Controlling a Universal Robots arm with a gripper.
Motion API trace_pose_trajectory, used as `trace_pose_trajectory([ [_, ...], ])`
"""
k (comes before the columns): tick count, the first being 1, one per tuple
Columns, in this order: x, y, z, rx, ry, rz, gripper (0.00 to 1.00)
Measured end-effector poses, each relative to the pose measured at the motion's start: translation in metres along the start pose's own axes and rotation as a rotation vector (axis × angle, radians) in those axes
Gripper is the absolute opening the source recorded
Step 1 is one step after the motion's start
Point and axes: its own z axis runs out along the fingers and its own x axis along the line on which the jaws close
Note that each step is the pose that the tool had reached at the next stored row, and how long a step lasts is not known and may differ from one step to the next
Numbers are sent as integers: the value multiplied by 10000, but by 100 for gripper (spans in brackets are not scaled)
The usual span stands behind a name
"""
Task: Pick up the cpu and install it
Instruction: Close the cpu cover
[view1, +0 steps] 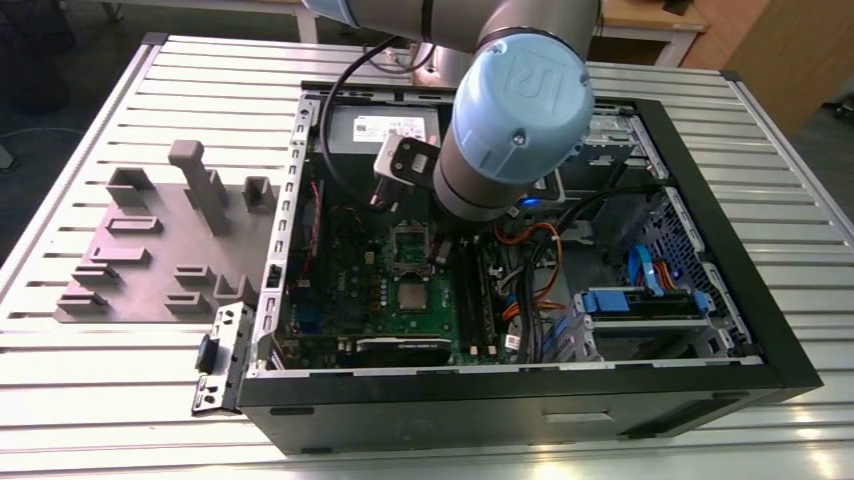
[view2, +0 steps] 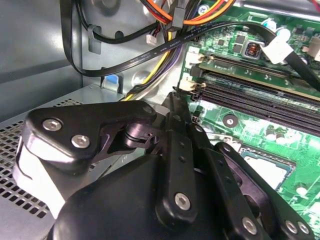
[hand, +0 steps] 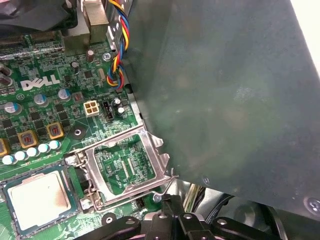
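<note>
Looked like the seating stage: cpu (hand: 40, 197) lay flat in its socket on the green board (hand: 50, 112), just beside the gripper (view2: 176, 107), not touching it; jaw opening couldn't be told, cpu not in them; socket frame (hand: 155, 155) stood open by the jaws; any next move called for clearance from it; computer case (view1: 534, 395) held board and cables (view2: 165, 45).

Ext. high; wrist cams close over mobo (hand: 60, 112)

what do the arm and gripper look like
The arm is a silver-grey tube with a round pale-blue joint cap, and a black cable loops off it. The gripper is matt black, built of chunky links with silver screw heads.
</note>
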Motion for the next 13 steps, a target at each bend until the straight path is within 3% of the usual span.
trace_pose_trajectory([
  [3,-7,4,-20,18,53,1,11],
  [13,-38,29,-105,28,73,1,11],
])
